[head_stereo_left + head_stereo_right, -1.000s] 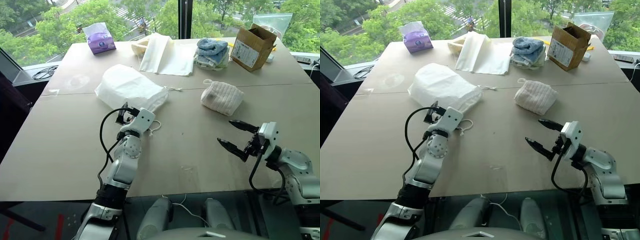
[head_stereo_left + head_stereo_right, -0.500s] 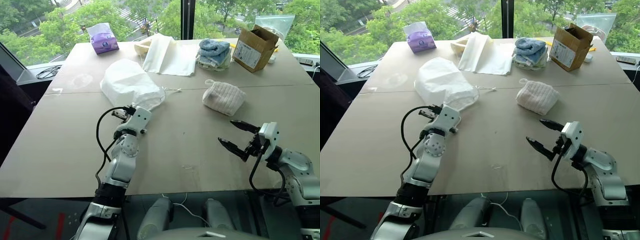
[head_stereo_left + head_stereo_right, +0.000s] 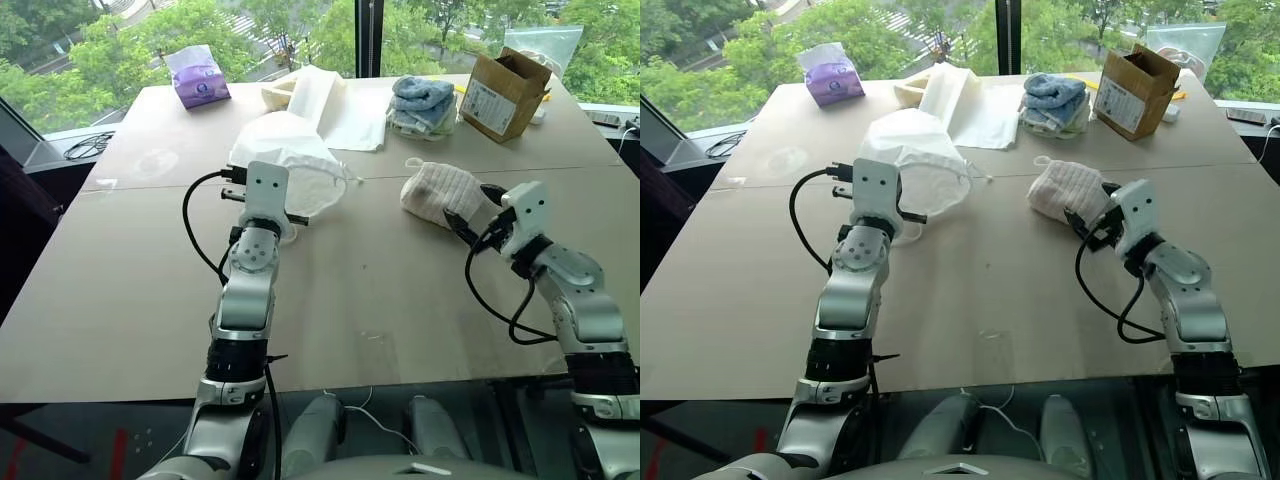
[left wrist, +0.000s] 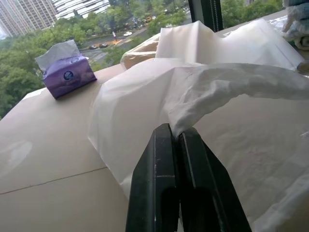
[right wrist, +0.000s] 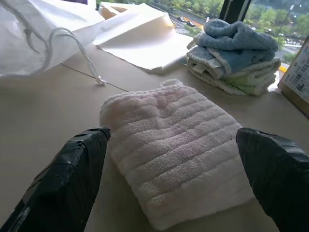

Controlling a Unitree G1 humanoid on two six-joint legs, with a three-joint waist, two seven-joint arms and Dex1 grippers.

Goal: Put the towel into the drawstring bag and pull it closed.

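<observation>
The drawstring bag [image 3: 290, 160] is thin white fabric, lying left of the table's middle with its near edge lifted off the surface. My left gripper [image 4: 177, 137] is shut on that lifted edge of the bag [image 4: 145, 96], pinching a fold of fabric. Its white cord [image 5: 72, 43] trails onto the table. The towel [image 3: 440, 190], small, white and ribbed, lies flat to the right of the bag. My right gripper [image 5: 173, 133] is open, and its black fingers [image 5: 72, 164] stand on either side of the towel's near end [image 5: 174, 159], low over the table.
Along the far side sit a purple tissue pack [image 3: 197, 77], flat cream cloth sheets [image 3: 335, 105], a stack of blue and white towels [image 3: 425, 105] and an open cardboard box [image 3: 510, 92]. Bare tabletop [image 3: 370, 290] lies between my arms.
My left gripper shut on the bag's near edge and rose, lifting and bunching the bag. My right gripper, still open, moved forward until its fingers straddle the towel.
</observation>
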